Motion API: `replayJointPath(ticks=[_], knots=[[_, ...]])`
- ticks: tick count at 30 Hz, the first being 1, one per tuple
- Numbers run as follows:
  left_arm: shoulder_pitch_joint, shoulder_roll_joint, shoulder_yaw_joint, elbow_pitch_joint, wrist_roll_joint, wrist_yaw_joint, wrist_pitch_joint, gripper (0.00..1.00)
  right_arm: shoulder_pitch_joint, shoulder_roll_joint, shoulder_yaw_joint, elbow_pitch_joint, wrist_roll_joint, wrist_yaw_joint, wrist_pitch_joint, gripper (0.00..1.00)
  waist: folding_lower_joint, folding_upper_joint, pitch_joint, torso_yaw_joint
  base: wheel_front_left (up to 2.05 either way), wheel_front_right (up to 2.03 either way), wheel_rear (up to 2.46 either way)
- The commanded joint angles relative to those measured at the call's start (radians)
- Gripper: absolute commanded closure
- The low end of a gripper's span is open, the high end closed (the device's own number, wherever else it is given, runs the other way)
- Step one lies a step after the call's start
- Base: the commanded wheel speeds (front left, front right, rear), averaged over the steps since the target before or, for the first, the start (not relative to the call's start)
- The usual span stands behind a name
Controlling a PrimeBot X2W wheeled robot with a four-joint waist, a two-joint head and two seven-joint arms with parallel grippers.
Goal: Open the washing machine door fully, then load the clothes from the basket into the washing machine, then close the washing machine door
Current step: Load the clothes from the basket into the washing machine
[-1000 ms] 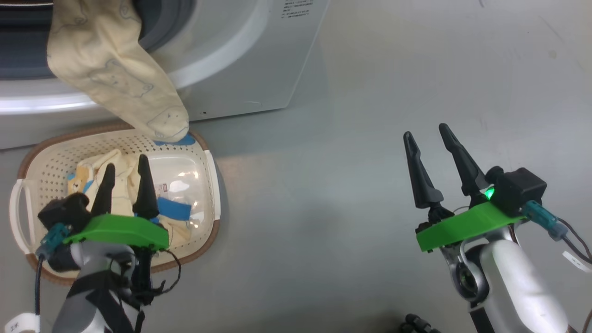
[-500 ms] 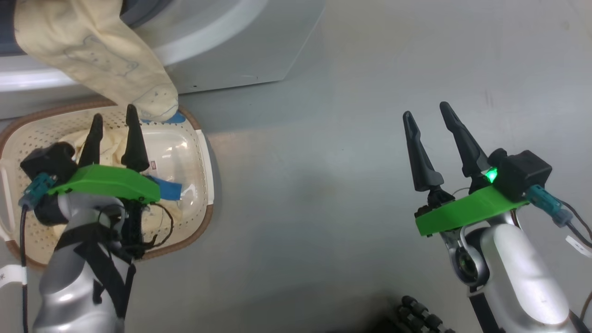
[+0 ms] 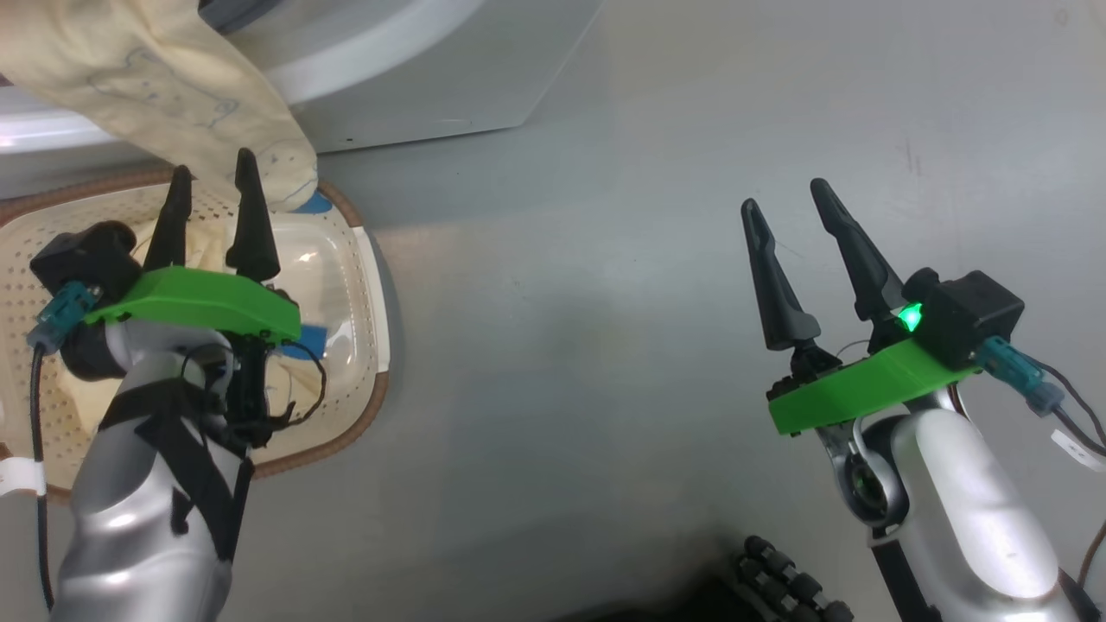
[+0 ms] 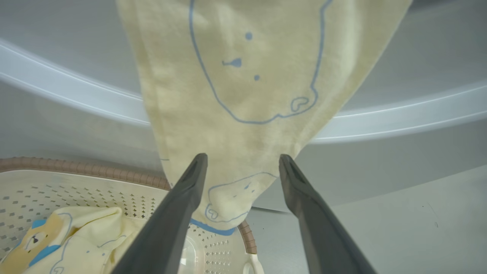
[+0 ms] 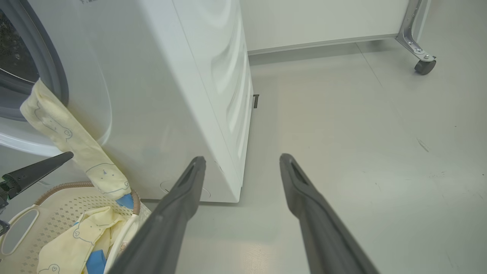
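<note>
1. A cream garment is draped over the lip of the machine's mouth. One end is inside and the blue-edged tip hangs just above the far rim of the basket. Loading of this piece is judged unfinished.
2. The left hand is spread open and nothing is held. Its fingers are set either side of the garment's lower end, but contact cannot be confirmed.
3. The right hand is likewise open and empty. It is held over bare floor, well apart from basket and machine.
4. If only the thin tip is pinched, the cloth could be lost on the lift and dropped back into the basket or onto the floor.
5. If the garment is tugged outward or downward, the whole piece could be dragged out of the mouth, since much of its weight hangs outside.
6. If it is left across the grey rim, it would be trapped when the door is shut, and latching could be prevented.
7. The light basket could be nudged or tipped if its rim is caught by a finger.
8. The basket is set on the floor just beside the machine's front. At least one more crumpled piece of the clothes, bear-printed with blue patches, is held in it, and part of its bottom is bare.
9. The drum is seen only as a dark interior, and what else lies inside cannot be told.
</note>
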Motion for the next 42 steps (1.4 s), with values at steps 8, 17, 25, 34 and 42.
replayJointPath(ticks=[8,17,25,34,42], knots=[[-0.041,0.034,0.019,-0.005,-0.01,-0.002,-0.007,0.0,-0.003,-0.006,0.022,-0.033,-0.016,0.005,-0.006,0.0,0.0,0.0,0.029,-0.01,0.0,0.0,0.0],[-0.095,0.047,0.01,-0.005,0.001,-0.002,-0.007,0.0,-0.01,-0.006,0.026,-0.038,-0.019,0.005,-0.006,0.0,0.0,0.0,0.061,-0.01,0.0,0.0,0.0],[-0.142,0.052,0.016,-0.001,0.031,-0.002,-0.007,0.51,-0.023,-0.006,0.028,-0.038,-0.019,0.005,-0.006,0.0,0.0,0.0,0.081,-0.018,0.0,0.0,0.0],[-0.139,0.05,0.025,-0.019,0.048,-0.002,-0.007,1.0,-0.027,-0.006,0.022,-0.034,-0.015,0.005,-0.006,0.0,0.0,0.0,0.074,-0.014,0.0,0.0,0.0],[-0.075,0.029,0.045,-0.075,0.043,-0.002,-0.007,1.0,-0.022,-0.006,0.015,-0.029,-0.014,0.005,-0.006,0.0,0.0,0.0,0.037,0.019,0.0,0.0,0.0]])
